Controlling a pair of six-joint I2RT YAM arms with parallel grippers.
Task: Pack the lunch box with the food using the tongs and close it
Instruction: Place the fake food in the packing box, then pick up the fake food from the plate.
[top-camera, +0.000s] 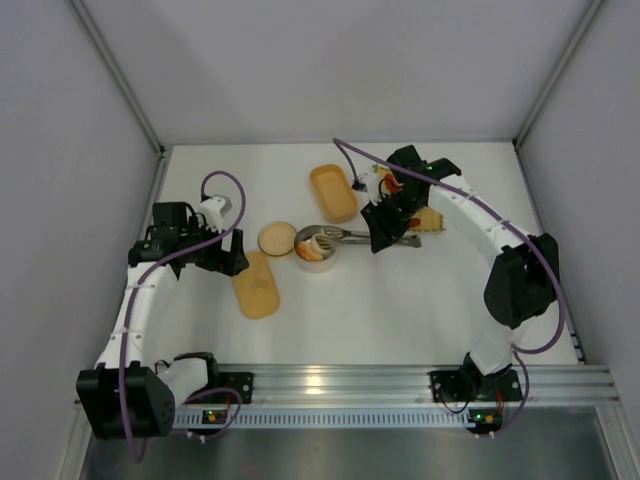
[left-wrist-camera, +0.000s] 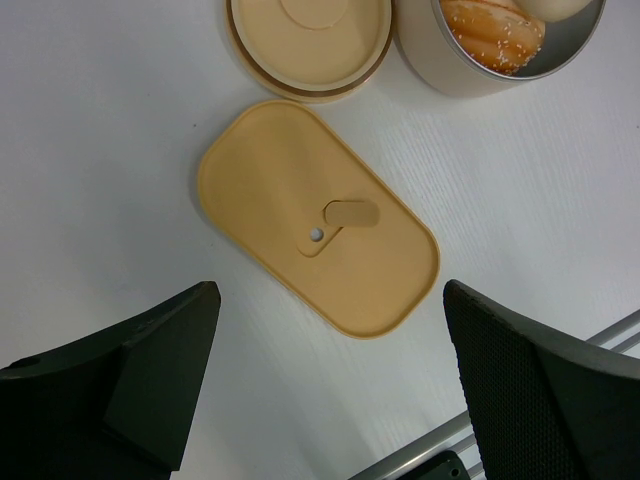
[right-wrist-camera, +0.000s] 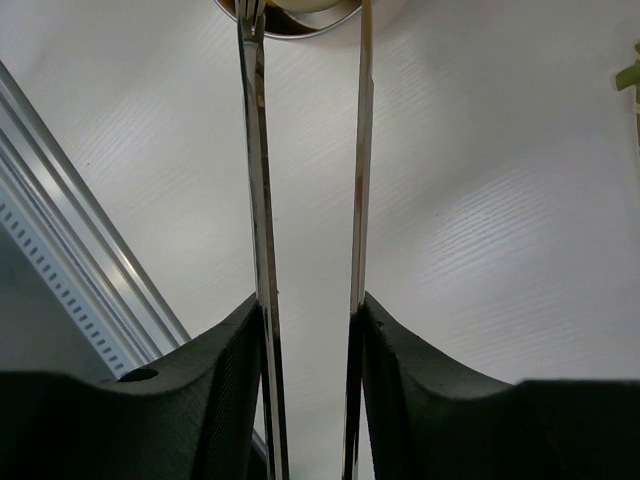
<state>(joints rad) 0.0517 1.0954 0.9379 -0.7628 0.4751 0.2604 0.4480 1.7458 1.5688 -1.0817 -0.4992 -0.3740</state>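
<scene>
The aluminium rail (top-camera: 330, 385) runs along the near table edge, with bare white table (top-camera: 400, 320) open between it and the round tin (top-camera: 322, 264). Far left of the tin, the left arm rises from its base and folds inward with its wrist pointing down. The left gripper (left-wrist-camera: 330, 300) hangs with jaws spread wide and nothing between them, over the oval lid (left-wrist-camera: 320, 240), which lies flat to the left of the tin and nearer the rail. The round lid (left-wrist-camera: 308, 45) lies just beside the tin's left side. Inside the tin sit a sesame-crusted orange piece (left-wrist-camera: 495, 30) and a pale ball (left-wrist-camera: 560, 8). Behind the tin, the oval box (top-camera: 333, 192) stands open. Right of the tin, the right gripper (right-wrist-camera: 308, 320) is clamped on the tongs (right-wrist-camera: 256, 180), whose arms stand apart with their tips over the tin. Red and orange food pieces (top-camera: 388, 182) show behind that gripper, and a yellow mat (top-camera: 430, 218) just right of it. The right arm arches over from its base along the right wall (top-camera: 600, 200).
</scene>
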